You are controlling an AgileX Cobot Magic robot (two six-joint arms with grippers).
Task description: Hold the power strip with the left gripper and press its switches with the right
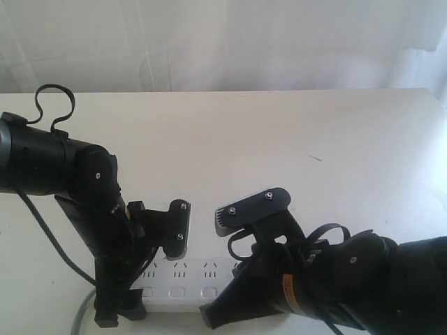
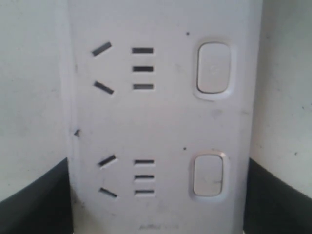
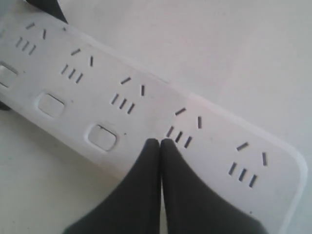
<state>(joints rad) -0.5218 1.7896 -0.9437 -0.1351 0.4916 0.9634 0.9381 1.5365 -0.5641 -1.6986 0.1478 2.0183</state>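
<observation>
White bar, exterior view: the power strip [image 1: 183,283] lies at the near edge of the table [image 1: 279,139]. Its grey cord [image 1: 80,315] leaves at the left end, and both arms hide much of it.
Left arm, exterior view: bent steeply downward, with my left gripper [image 1: 120,305] planted on the cord end of the power strip.
Right arm, exterior view: comes in low from the right. My right gripper [image 1: 211,314] points down at the bar's middle, just right of three visible switches [image 1: 177,292].
Left wrist view: the power strip [image 2: 161,122] fills the frame between my two black fingers [image 2: 34,200]. One lies against each long edge, so these jaws are clamped across its width. Two switches [image 2: 213,70] are in sight with nothing on them.
Right wrist view: jaws together, making one blunt point. The right gripper [image 3: 160,145] covers the power strip [image 3: 146,92] in line with the switches [image 3: 101,137], where the fourth button should be. Press depth: cannot tell.
Step (judged): hold secured; right gripper at the fourth button, cannot tell whether it is pressing.
Next move (judged): a short straight push, a clean lift, then a sidestep along the row. The left clamp must keep the bar from sliding.
</observation>
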